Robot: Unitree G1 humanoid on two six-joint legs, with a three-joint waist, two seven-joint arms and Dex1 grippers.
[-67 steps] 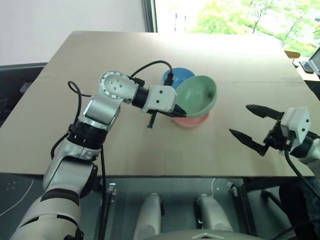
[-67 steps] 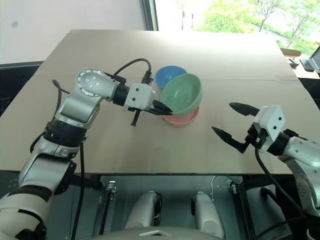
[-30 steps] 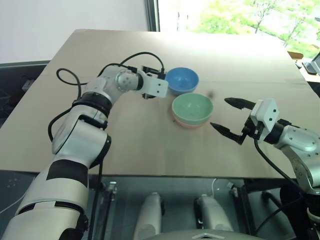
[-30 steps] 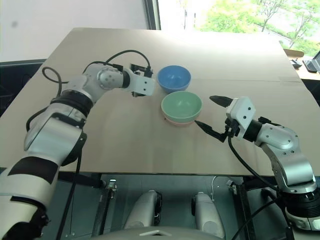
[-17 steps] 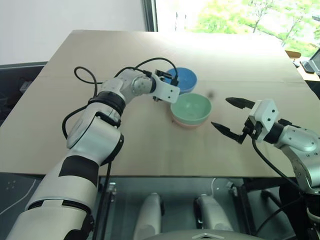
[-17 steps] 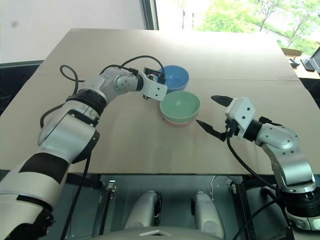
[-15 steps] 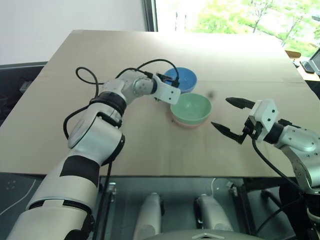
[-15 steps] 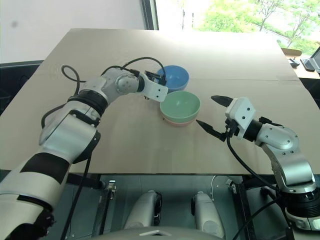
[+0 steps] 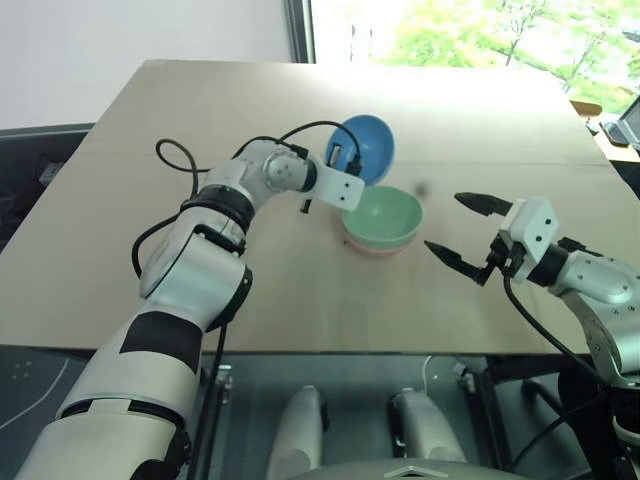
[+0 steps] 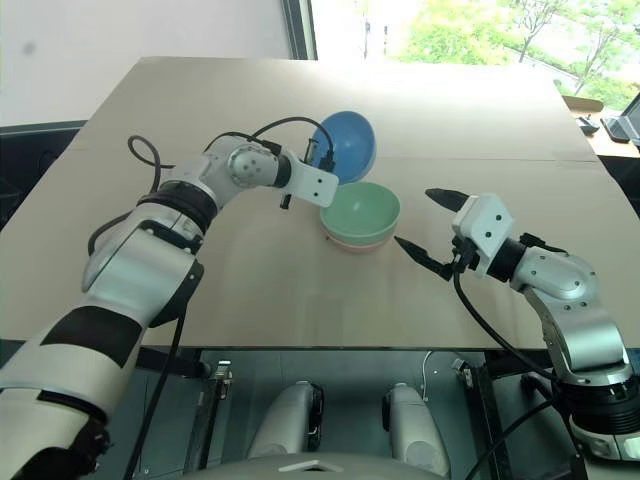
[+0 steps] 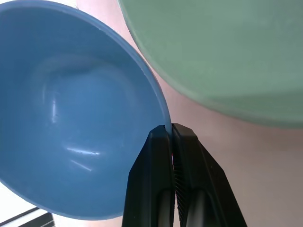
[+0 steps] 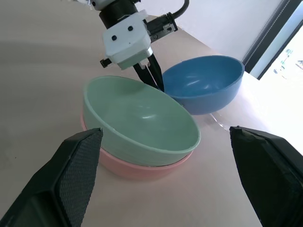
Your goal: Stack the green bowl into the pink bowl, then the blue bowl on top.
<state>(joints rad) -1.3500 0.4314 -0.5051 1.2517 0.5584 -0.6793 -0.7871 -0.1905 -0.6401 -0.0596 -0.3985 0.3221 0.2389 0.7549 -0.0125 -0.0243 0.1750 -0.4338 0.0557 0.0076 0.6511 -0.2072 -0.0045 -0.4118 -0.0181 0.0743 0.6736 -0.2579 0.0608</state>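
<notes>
Currently the left gripper [image 11: 171, 130] is clamped on the rim of the blue bowl [image 11: 71, 109], both fingers pinched together on the thin wall at the bowl's near edge. That bowl is tipped up, mouth facing back toward the claw and the robot, looks lifted or pivoting on its far edge; I can't tell whether it has cleared the table [image 9: 200, 110]. Just beside the clamp point, toward the robot's right, sits the green bowl [image 10: 360, 212], already nested upright in the pink bowl [image 10: 352, 241], whose rim shows below it. So step one looks done, and blue still has to go on top. The right gripper [image 10: 432, 226] hangs on the far side of the stack from the left claw, fingers spread wide, empty, near the stack but not touching. Risks, as I read it: the pinch is one thin edge grip on smooth plastic, so the bowl can swing or slip out during the carry. It is steeply tilted, so if released that way it lands on edge on the green rim and rolls off instead of seating. The left fingers are very close to the green rim, so a sideways sweep could knock the stack or drag green out of pink.
</notes>
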